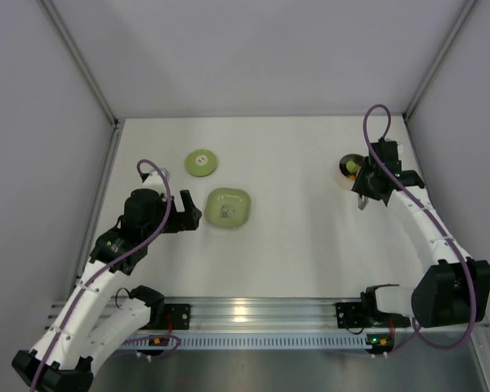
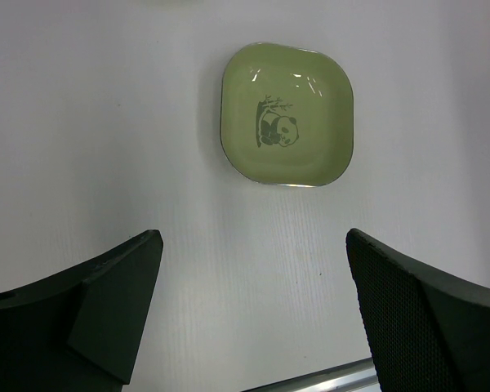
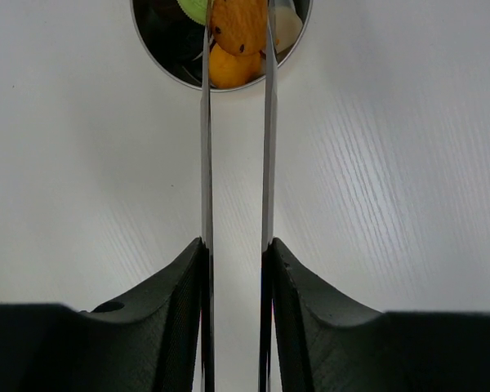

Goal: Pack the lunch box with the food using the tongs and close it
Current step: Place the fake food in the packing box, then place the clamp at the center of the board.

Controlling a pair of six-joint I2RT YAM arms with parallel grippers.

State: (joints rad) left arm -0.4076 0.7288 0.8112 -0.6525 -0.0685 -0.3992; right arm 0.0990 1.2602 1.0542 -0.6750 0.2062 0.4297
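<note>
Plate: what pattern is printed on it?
The plate shows a grey panda under a branch; clearest in left wrist view.

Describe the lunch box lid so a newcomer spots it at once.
On the white table, look at the far left part, beyond the left arm. Two green things lie there, apart; the lid is the farther one. It is flat and round with a white centre mark, whereas the plate is squarish with a panda drawing.

Polished metal tongs (image 3: 269, 122), shiny metal lunch box (image 3: 159, 51), glossy green plate (image 2: 245, 106), matt white faintly grained table (image 2: 82, 122)
</note>
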